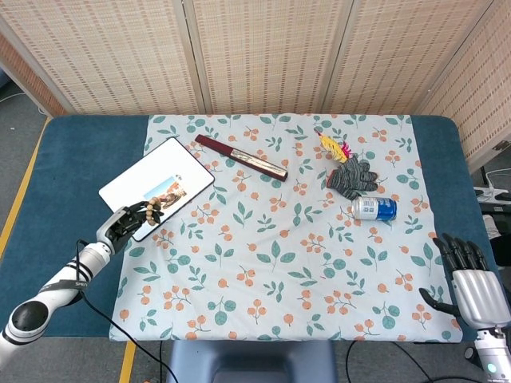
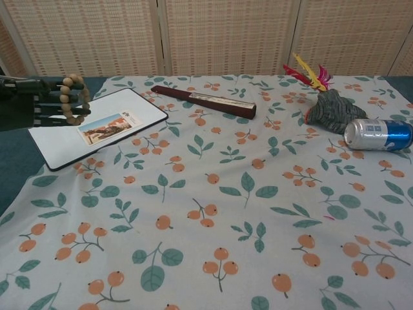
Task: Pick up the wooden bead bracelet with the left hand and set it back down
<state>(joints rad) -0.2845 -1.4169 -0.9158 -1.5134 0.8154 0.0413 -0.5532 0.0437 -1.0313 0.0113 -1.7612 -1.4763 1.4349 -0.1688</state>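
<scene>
The wooden bead bracelet hangs as a loop off the fingers of the left hand, lifted clear of the white card that lies under it. In the head view the bracelet sits over the card's near edge, at about 9 o'clock on the desk. The left hand reaches in from 8 o'clock with its forearm low and angled up toward the card; its fingers run nearly level, side by side, pointing toward the middle of the floral cloth, with the beads threaded over them.

Beyond and to the right of the card lies a closed dark red fan, slanted across the cloth. Farther round, at about 2 o'clock, a feathered shuttlecock sits just above a dark knitted glove, and a blue and white can lies on its side just below the glove. All three are well apart from the bracelet.

The right hand hovers at 4 o'clock by the cloth's corner, back upward, fingers spread and holding nothing.
</scene>
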